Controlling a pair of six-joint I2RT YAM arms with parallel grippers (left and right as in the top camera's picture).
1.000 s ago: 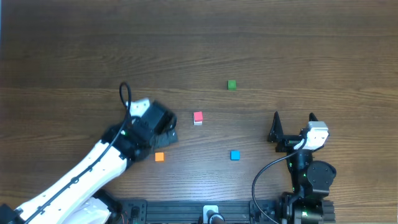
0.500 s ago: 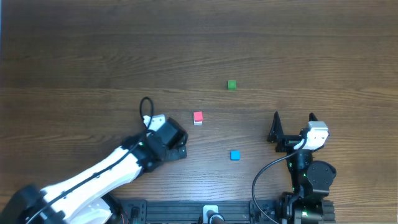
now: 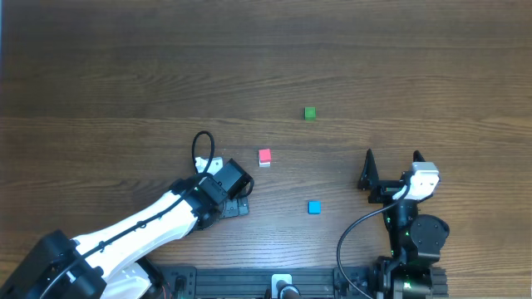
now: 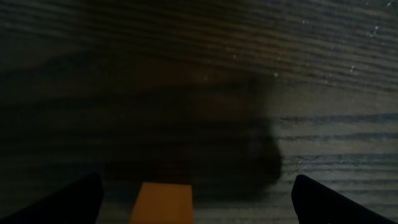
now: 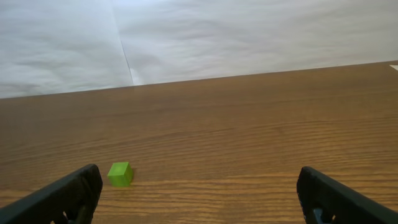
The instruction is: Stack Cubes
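Note:
An orange cube (image 4: 161,202) lies on the wooden table between the spread fingers of my left gripper (image 4: 196,180), which is open and low over the wood. From above, the left gripper (image 3: 233,199) covers that cube. A pink cube (image 3: 264,155) with a white edge on its near side sits just beyond and to the right of it. The blue cube (image 3: 313,207) lies front centre and the green cube (image 3: 310,113) farther back. My right gripper (image 3: 391,164) stands open at the right with nothing in it. The green cube (image 5: 120,173) lies well ahead of its fingers.
The brown wooden table (image 3: 100,75) spreads wide to the back and left. A black cable loop (image 3: 199,145) rises from the left wrist. A pale wall (image 5: 249,37) stands behind the table's far edge.
The left arm swung right and toward the front edge and lowered over the orange cube, which it now hides from above. The right arm has not moved.

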